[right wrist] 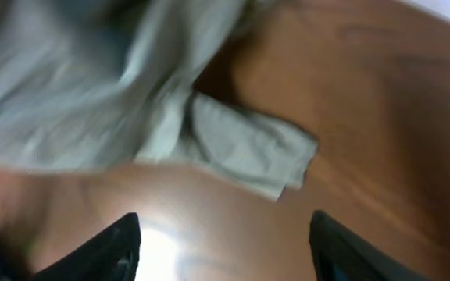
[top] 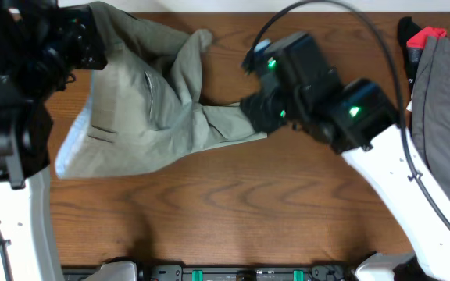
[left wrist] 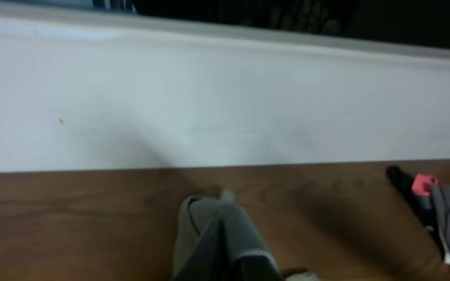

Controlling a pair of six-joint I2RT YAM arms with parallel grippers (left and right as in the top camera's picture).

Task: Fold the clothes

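1. Plainly, the khaki shorts [top: 139,109] hang rumpled from the raised left gripper over the left half of the wooden table [top: 248,218]. The pale waistband lining shows at their left edge, and one leg trails right toward the centre.
2. The left gripper [top: 88,47] sits at the far top corner of the shorts with its jaws pressed together. The left wrist view shows a fold of cloth rising straight to it, so it appears to be pinching the fabric.
3. The right gripper [right wrist: 225,250] hangs well above the table with its jaws spread and nothing between them. The hem of the trailing leg [right wrist: 264,156] shows beyond it.
4. The fabric looks light, soft and limp. It will likely drape and bunch rather than hold a line, and a one-point lift would let it sag.
5. The best holds are probably the doubled, firmer parts: the hem corners and the waistband.
6. The grey garment [top: 444,101] and the red and black cloth [top: 424,35] lie together at the right edge.
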